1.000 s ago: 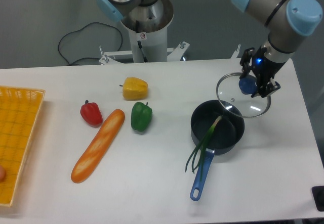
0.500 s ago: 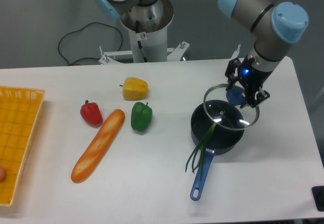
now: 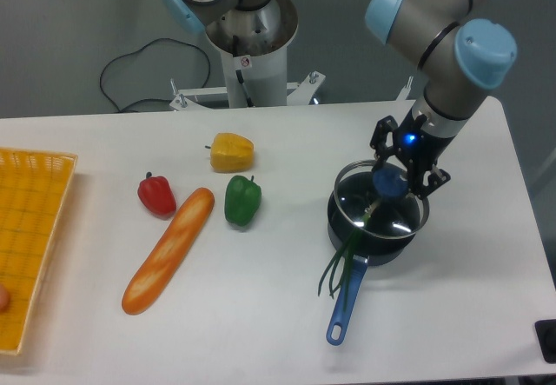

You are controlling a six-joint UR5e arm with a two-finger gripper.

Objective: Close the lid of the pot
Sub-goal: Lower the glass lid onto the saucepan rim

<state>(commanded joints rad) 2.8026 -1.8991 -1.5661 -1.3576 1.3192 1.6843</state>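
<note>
The dark pot (image 3: pixel 373 242) stands on the white table at the right, its long blue handle (image 3: pixel 346 307) pointing toward the front. A green onion (image 3: pixel 342 262) hangs out of it over the front rim. The clear glass lid (image 3: pixel 382 209) with its blue knob (image 3: pixel 388 182) is tilted just above the pot's opening and nearly covers it. My gripper (image 3: pixel 399 175) is shut on the blue knob and holds the lid from above.
A yellow pepper (image 3: pixel 232 152), a green pepper (image 3: pixel 242 200), a red pepper (image 3: pixel 156 195) and a long bread loaf (image 3: pixel 168 250) lie left of the pot. A yellow basket (image 3: pixel 30 237) sits at the left edge. The table's right edge is near the pot.
My gripper has carried the lid left and toward the front, from behind and to the right of the pot to just over its opening.
</note>
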